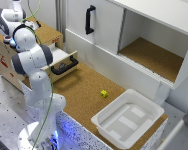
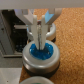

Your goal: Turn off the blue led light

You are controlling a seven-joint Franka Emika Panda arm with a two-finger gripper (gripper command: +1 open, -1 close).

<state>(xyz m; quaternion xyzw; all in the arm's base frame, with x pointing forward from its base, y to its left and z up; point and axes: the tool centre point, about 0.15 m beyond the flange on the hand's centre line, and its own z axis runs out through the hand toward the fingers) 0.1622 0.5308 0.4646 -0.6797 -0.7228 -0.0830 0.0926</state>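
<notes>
In the wrist view the blue led light [image 2: 41, 53] is a round blue cap in a silver rim, set on a cork-brown surface. My gripper [image 2: 40, 45] is directly over it, its two fingers [image 2: 37, 36] pressed together with the tips down on the cap. Nothing is held between them. The rim of a second, darker button [image 2: 38, 80] shows beside it. In the exterior view the arm reaches over the wooden box [image 1: 46, 35] at the exterior view's left. The light itself is hidden there by the arm.
An open drawer with a black handle [image 1: 64, 66] sticks out of the box. A small yellow block [image 1: 104, 93] lies on the cork tabletop. A white bin [image 1: 128, 119] stands at the exterior view's lower right. Behind is a white cabinet with a black handle [image 1: 90, 19] and an open compartment [image 1: 154, 55].
</notes>
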